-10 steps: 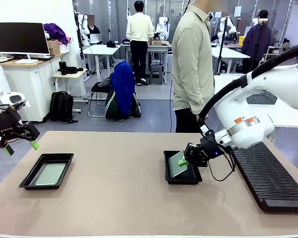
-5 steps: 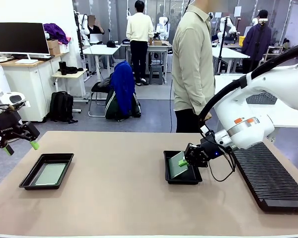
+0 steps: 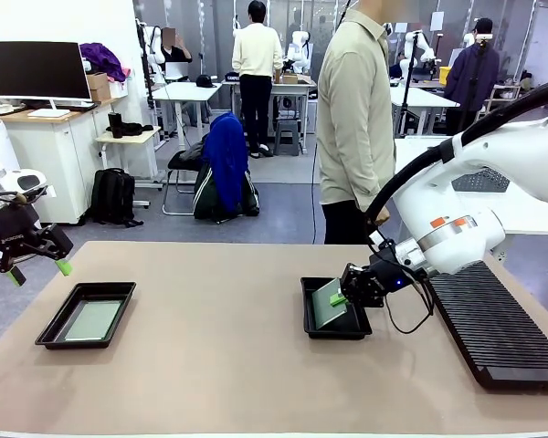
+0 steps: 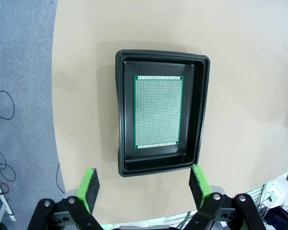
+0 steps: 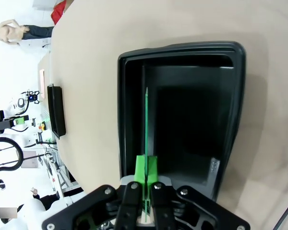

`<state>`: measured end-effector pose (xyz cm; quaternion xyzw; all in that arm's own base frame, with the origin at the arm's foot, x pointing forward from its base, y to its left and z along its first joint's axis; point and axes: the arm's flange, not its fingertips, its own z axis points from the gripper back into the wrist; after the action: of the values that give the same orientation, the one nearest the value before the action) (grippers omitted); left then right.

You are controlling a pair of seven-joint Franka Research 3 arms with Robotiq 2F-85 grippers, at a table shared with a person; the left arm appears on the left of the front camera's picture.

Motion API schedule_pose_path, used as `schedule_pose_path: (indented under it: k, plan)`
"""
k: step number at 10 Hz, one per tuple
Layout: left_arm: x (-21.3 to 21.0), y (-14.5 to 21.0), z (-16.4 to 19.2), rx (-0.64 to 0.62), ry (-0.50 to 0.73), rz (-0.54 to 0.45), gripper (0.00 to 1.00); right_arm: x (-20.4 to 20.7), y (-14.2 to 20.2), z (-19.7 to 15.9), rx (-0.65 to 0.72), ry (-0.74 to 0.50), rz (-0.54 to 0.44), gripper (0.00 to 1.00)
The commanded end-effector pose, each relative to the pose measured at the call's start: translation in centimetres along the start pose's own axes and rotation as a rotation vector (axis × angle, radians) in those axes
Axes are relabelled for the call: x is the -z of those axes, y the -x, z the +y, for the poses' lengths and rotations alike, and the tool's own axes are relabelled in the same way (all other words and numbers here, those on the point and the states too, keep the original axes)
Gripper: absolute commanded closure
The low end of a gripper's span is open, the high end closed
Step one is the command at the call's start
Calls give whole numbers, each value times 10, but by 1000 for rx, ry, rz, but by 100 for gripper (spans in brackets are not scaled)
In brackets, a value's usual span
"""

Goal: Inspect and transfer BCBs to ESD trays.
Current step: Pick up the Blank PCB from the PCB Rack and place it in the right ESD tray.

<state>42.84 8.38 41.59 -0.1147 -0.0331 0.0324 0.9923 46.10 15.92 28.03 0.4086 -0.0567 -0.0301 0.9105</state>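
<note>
Two black ESD trays lie on the tan table. The left tray holds a BCB lying flat on its floor. My left gripper hangs open high above that tray's near end, with nothing between its fingers. The right tray sits at mid-table. Over it my right gripper is shut on a second BCB, which is tilted on edge with its lower edge down inside the tray.
A long black ribbed rack lies along the right side of the table, close beside the right tray. A person stands at the far edge behind the right tray. Bare tabletop spreads between the trays.
</note>
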Motion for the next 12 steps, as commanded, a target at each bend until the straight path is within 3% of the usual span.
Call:
schedule_pose_path:
  k: [1, 3, 12]
  plan:
    - [1, -1, 2, 15, 7, -12, 0, -4, 5, 12, 26, 73, -2, 98]
    - [1, -1, 2, 15, 7, -12, 0, -2, 5, 17, 40, 99, 15, 90]
    - [1, -1, 2, 15, 7, -12, 0, -4, 5, 46, 34, 211, 27, 20]
